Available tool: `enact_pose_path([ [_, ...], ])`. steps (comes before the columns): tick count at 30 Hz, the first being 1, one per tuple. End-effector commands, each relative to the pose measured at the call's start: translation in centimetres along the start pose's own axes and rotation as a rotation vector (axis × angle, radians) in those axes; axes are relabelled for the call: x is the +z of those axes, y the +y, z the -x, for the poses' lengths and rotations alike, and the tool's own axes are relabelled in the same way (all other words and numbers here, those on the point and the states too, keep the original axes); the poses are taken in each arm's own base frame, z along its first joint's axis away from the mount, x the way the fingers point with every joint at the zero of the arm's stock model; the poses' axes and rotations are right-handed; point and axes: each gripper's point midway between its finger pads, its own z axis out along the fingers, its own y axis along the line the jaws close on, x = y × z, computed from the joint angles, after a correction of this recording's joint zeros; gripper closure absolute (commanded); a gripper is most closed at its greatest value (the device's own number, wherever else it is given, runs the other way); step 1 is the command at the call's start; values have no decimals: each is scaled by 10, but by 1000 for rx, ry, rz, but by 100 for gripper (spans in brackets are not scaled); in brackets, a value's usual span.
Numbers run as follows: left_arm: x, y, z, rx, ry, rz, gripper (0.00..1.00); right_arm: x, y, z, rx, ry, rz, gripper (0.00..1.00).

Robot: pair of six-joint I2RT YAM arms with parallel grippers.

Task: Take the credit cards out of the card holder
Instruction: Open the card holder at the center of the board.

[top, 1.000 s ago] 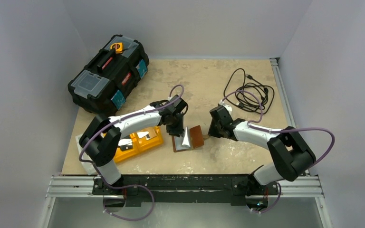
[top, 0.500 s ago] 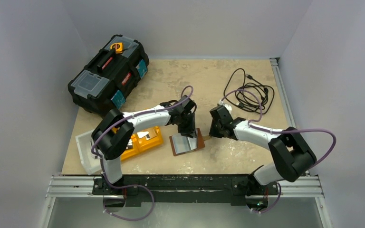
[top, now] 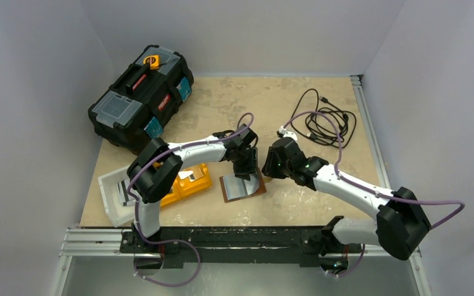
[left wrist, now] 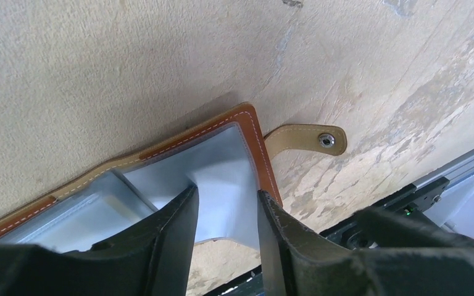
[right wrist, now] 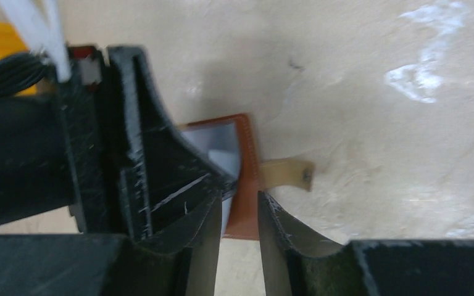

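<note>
Right fingers (right wrist: 296,246) have just released the tab (left wrist: 308,139) and are moving above it, slightly parted. Left fingers (left wrist: 173,234), loosened too, straddle the pale lining. Holder (top: 241,188) lies open flat on the desk (top: 271,105), seemingly ready to be emptied.

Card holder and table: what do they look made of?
The card holder: likely leather or a leather look-alike, matte brown border with pale stitching; the grey-blue lining has a faint sheen, perhaps plastic or coated fabric. Its tab looks like tan leather with a shiny metal-looking snap. The table: a rough, matte beige board, worn pale in patches; the exact material is unclear.
</note>
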Motion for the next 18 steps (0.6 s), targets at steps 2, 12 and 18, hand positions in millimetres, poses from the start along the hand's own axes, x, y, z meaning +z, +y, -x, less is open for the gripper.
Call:
enact_pose_path([
  [2, -18, -18, 13, 21, -41, -53, 58, -2, 50, -9, 17, 26, 184, 80],
  [12, -25, -17, 21, 25, -26, -89, 57, 7, 64, -31, 31, 62, 262, 94],
  [18, -33, -22, 24, 48, -27, -111, 59, 14, 55, -53, 66, 104, 273, 95],
])
